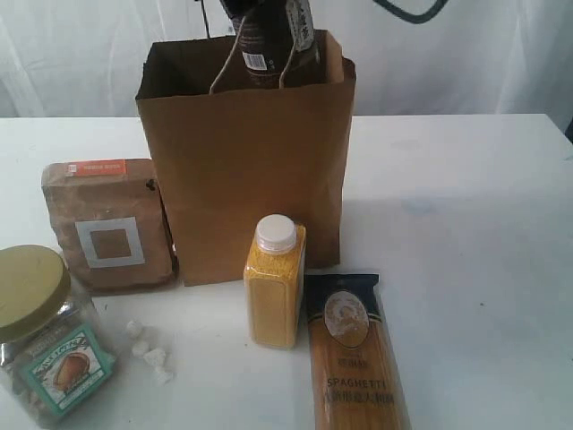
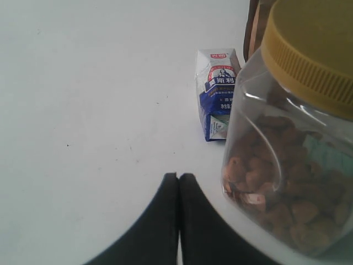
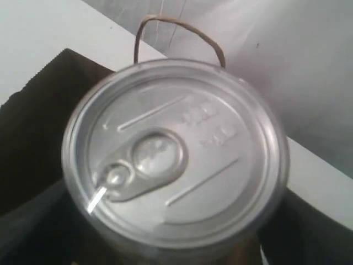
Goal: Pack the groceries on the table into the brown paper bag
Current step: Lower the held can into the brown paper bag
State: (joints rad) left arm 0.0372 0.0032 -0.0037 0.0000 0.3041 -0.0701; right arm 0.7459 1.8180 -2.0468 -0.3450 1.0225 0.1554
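The brown paper bag (image 1: 251, 179) stands open at the middle back of the table (image 1: 466, 224). My right gripper (image 3: 176, 245) is shut on the dark pull-tab can (image 3: 176, 154), which hangs upright in the bag's mouth (image 1: 260, 54). In front of the bag stand the yellow white-capped bottle (image 1: 275, 282) and, lying flat, the spaghetti packet (image 1: 354, 358). The brown pouch (image 1: 109, 224) leans at the left. The gold-lidded jar (image 1: 40, 331) is at the front left. My left gripper (image 2: 178, 178) is shut and empty, low over the table beside the jar (image 2: 287, 165); the blue-white carton (image 2: 216, 94) lies beyond it.
A few small white crumbs (image 1: 148, 349) lie on the table between the jar and the bottle. One looped bag handle (image 3: 176, 25) rises behind the can. A white backdrop closes off the far side of the table.
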